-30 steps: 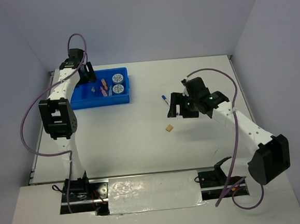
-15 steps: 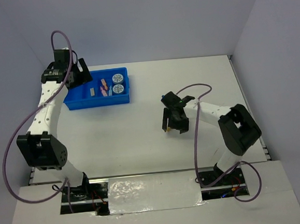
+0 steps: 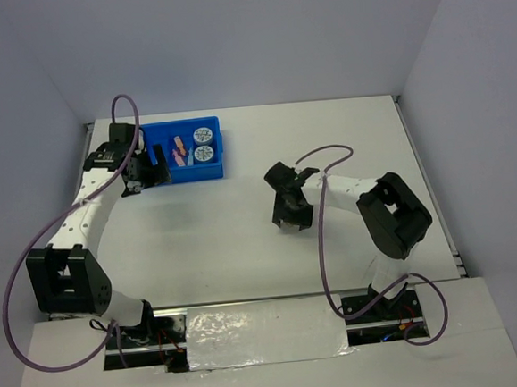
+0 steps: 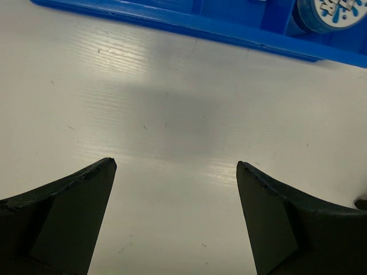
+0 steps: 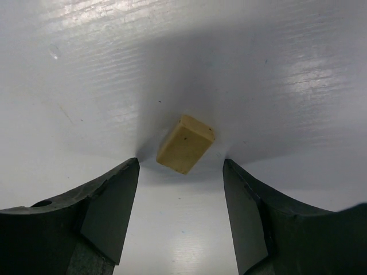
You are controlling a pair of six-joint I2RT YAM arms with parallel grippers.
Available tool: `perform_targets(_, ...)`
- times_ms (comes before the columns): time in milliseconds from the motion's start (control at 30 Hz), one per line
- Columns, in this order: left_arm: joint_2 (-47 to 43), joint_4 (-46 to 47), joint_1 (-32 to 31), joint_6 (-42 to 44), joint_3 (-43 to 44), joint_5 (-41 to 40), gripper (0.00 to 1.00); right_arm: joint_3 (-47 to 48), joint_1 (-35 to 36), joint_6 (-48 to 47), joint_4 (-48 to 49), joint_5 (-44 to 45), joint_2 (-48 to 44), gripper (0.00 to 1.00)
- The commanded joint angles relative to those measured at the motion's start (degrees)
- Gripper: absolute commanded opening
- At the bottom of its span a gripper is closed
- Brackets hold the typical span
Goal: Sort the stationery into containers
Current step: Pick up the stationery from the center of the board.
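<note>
Tan is the colour we have in front of us: a tan rectangular block (image 5: 185, 143) lying flat on the white table (image 5: 275, 63), turned at a slant. The right gripper (image 5: 180, 163) sits low over it, one black finger on each side. The jaws are parted, and we can see a sliver of table between each fingertip and the block, so nothing is gripped. The block lies just ahead of the tips and centred in the gap, a touch nearer the right-hand finger.

From above, the right gripper (image 3: 289, 211) points down at mid-table, and the block is hidden beneath it.

Over on the far left, the bright blue plastic tray (image 3: 185, 176) holds two round blue-and-white patterned rolls (image 3: 203, 143) at its right end, with pink and orange flat clips (image 3: 180, 149) in the compartments beside them. The left gripper (image 3: 154, 170) hangs just in front of the tray's near wall. On its own camera the left gripper (image 4: 175, 163) has its jaws spread wide with only bare table between them. The tray wall (image 4: 229, 34) runs across the top, one roll (image 4: 332, 8) peeking over it.
</note>
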Motion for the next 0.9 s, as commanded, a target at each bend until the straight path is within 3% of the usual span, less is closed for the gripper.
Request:
perform_targets(0, -4.2, 1.6, -0.5, 2.1, 0.5, 2.2, 0.99, 0.9, 0.4, 2.1, 4.4, 1.4, 4.0, 0.68)
perform_targets(133, -5.7, 1.1, -0.7, 2.6, 0.0, 3.4, 0.99, 1.0, 0.3, 3.3, 4.7, 2.6, 4.6, 0.62)
perform_targets(467, -6.9, 1.2, -2.0, 2.4, -1.1, 8.5, 0.99, 2.4, 0.9, -3.6, 5.3, 3.3, 4.5, 0.32)
perform_targets(567, -7.2, 2.0, -2.6, 1.4, -1.3, 19.2, 0.99, -0.9, 2.9, -13.6, 14.0, -3.4, -3.7, 0.27)
perform_targets(667, -8.0, 3.7, -5.0, -3.4, -1.6, 31.0, 0.99, -6.3, 5.6, -20.6, 28.4, -16.8, -15.5, 0.28)
perform_targets(700, -8.9, 6.6, -5.7, -7.6, -2.0, 33.7, 0.99, -6.5, 5.8, -21.4, 29.8, -21.8, -17.9, 0.29)
perform_targets(867, -10.0, 13.5, -12.5, -22.9, -1.3, 39.0, 0.99, -3.2, 7.2, -24.6, 31.3, -27.8, -26.6, 0.29)
